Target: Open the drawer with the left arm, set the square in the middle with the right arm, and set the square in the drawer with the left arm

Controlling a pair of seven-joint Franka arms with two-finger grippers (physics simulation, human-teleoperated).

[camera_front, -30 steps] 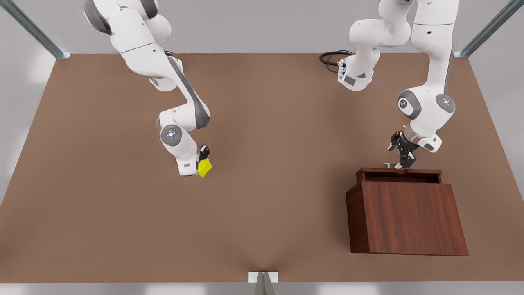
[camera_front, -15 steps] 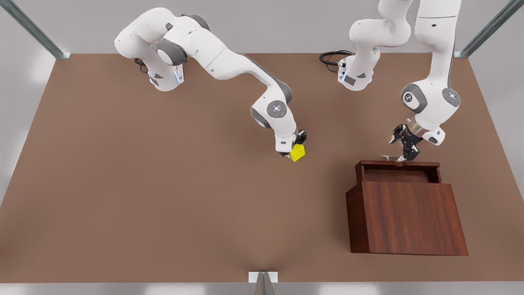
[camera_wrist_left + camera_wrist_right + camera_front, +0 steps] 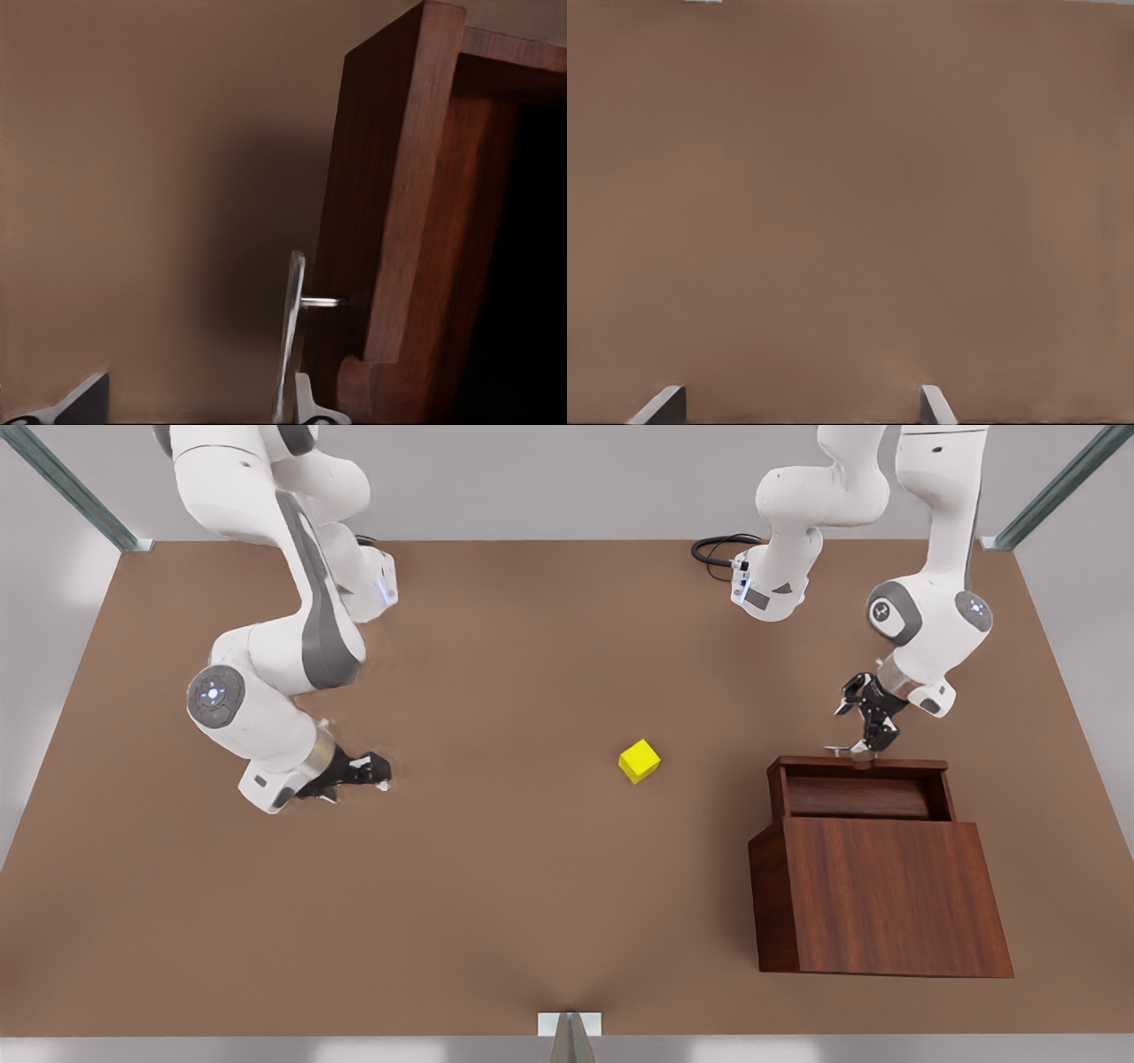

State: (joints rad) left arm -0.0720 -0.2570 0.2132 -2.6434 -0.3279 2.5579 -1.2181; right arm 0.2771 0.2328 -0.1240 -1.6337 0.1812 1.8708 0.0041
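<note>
A matte brown worktop is filling the room, a pale grey wall is rising behind it, and metal struts are slanting at its far corners.

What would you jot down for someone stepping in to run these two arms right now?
Left claw: open, at the drawer's silver handle, fingers astride it.
Right claw: open and holding nothing, high over the table at the front view's left.
Yellow square: resting alone on the table's middle.
Drawer: pulled partly out of the cabinet, with nothing inside.
Done: drawer opened, square set in the middle.
Left: the left claw picks up the square and puts it in the drawer.
</note>
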